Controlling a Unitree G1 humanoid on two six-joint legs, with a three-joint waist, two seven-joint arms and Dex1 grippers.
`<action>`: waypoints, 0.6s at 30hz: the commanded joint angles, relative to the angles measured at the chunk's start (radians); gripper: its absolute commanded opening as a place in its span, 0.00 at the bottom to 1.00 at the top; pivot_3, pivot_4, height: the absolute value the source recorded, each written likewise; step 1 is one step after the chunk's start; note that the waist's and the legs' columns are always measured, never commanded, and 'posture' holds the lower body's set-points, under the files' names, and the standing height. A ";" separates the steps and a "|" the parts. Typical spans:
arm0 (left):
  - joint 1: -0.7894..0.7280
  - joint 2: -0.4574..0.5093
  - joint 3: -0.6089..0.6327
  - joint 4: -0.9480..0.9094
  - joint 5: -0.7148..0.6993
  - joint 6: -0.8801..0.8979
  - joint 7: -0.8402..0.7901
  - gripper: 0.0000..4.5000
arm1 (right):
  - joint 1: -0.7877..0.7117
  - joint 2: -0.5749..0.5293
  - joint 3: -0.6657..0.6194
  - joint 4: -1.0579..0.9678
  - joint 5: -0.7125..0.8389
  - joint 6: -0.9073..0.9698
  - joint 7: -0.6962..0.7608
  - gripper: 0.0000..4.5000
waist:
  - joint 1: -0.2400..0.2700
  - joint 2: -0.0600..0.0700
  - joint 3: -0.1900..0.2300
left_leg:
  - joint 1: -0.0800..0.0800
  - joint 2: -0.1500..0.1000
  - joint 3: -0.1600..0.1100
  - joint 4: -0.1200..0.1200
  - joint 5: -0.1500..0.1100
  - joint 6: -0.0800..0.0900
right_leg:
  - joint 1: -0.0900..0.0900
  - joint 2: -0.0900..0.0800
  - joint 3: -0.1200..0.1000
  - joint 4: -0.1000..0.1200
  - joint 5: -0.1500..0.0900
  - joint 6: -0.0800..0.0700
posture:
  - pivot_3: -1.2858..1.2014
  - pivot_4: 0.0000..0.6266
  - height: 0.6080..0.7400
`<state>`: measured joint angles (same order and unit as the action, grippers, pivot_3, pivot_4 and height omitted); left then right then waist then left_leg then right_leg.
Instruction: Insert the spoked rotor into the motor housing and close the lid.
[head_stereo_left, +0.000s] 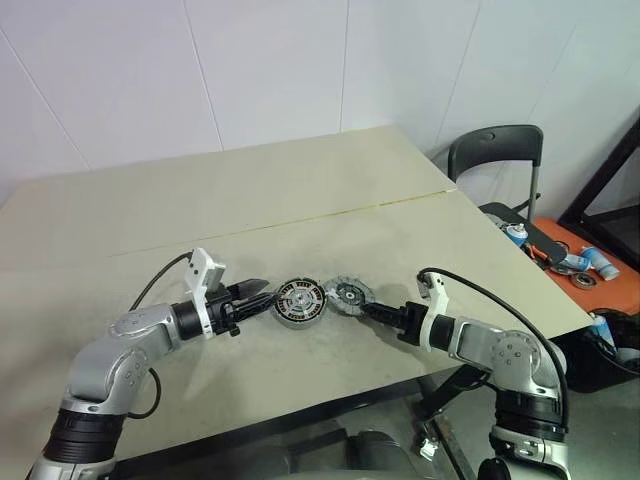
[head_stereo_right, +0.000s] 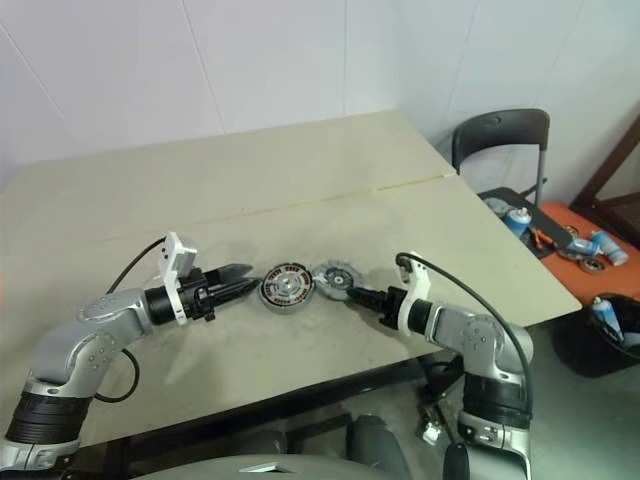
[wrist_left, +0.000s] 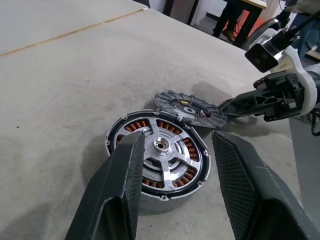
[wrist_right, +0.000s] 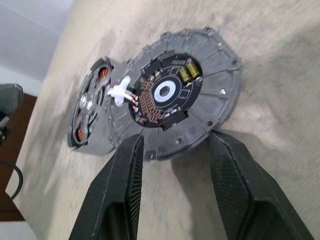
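two round motor parts sit side by side near the front edge of the beige desk (head_stereo_left: 330, 190). the motor housing (head_stereo_left: 300, 300) lies flat with the spoked rotor (wrist_left: 161, 156) already seated inside it — silver spokes over the ring of copper windings. the lid (head_stereo_left: 347, 294) leans tilted, one edge resting against the housing's rim, its inner face with a dark circuit board and a small white connector turned up toward the right wrist camera.

the left gripper (head_stereo_left: 262, 293) hangs just beside the housing on its left, fingers parted with nothing between them. the right gripper (head_stereo_left: 368, 307) comes in low from the right — its fingers spread to either side of the lid's near edge, though i cannot tell whether they touch it.
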<state>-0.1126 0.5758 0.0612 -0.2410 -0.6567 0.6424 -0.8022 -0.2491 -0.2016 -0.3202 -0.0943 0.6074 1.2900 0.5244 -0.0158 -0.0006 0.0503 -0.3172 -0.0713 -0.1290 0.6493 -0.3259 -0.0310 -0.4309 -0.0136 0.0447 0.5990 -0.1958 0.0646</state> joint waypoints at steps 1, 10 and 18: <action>-0.016 -0.002 0.006 -0.025 0.005 -0.011 0.000 0.51 | 0.009 0.017 -0.010 0.024 0.001 -0.059 -0.039 0.46 | 0.000 0.000 0.000 | 0.000 0.000 0.000 0.000 0.000 0.000 | 0.001 0.000 0.000 0.000 0.000 0.000 | 0.52 0.00 1.00; -0.022 -0.014 -0.011 -0.001 0.031 -0.022 -0.008 0.51 | 0.021 0.057 -0.003 0.052 0.001 -0.126 -0.102 0.46 | -0.004 -0.004 -0.003 | 0.006 0.000 0.001 0.000 0.000 0.000 | 0.009 0.001 0.000 0.001 0.000 0.000 | 0.52 0.00 1.00; -0.012 -0.022 -0.010 -0.015 0.041 -0.018 -0.003 0.51 | 0.017 0.065 0.012 0.062 0.003 -0.153 -0.132 0.42 | -0.005 -0.004 -0.002 | 0.014 0.001 0.002 0.000 0.000 0.000 | 0.020 0.001 0.001 -0.001 -0.002 -0.002 | 0.52 0.00 1.00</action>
<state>-0.1176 0.5530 0.0430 -0.2310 -0.6196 0.6406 -0.8037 -0.2292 -0.1409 -0.3088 -0.0547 0.6159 1.1539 0.4251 -0.0210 -0.0041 0.0479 -0.3030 -0.0707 -0.1272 0.6491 -0.3262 -0.0308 -0.4110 -0.0127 0.0458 0.5975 -0.1979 0.0625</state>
